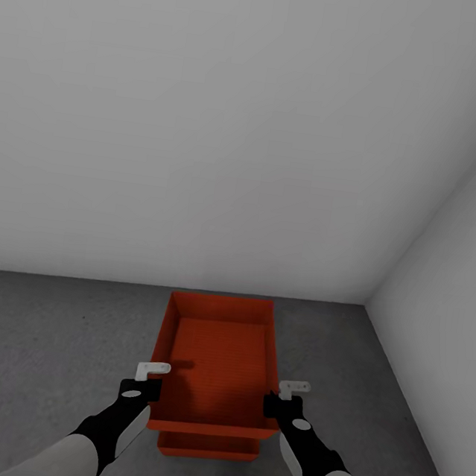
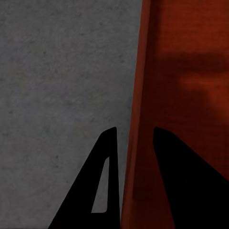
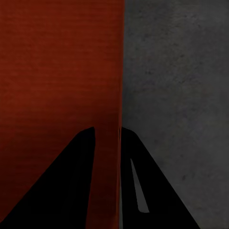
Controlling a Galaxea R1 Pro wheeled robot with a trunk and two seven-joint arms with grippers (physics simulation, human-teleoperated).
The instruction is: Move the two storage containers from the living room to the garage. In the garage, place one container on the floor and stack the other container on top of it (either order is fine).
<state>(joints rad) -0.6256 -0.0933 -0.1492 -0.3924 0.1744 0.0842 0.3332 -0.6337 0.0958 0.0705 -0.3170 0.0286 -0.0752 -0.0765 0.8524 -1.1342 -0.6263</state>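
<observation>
Left gripper (image 1: 150, 378) is pinching the left wall of the top bin (image 1: 218, 359), one finger (image 2: 102, 179) outside and one inside. Right gripper (image 1: 286, 396) is pinching the right wall the same way, with its fingers (image 3: 138, 176) closed on the thin edge. Under it, the bottom bin (image 1: 207, 444) is sitting on the grey floor (image 1: 43, 348), peeking out on the near side. White walls (image 1: 209, 114) are meeting in the far right corner.

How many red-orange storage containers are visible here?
2. The upper container is held between the left gripper and right gripper; the lower container sits on the concrete floor, mostly hidden beneath it.
</observation>
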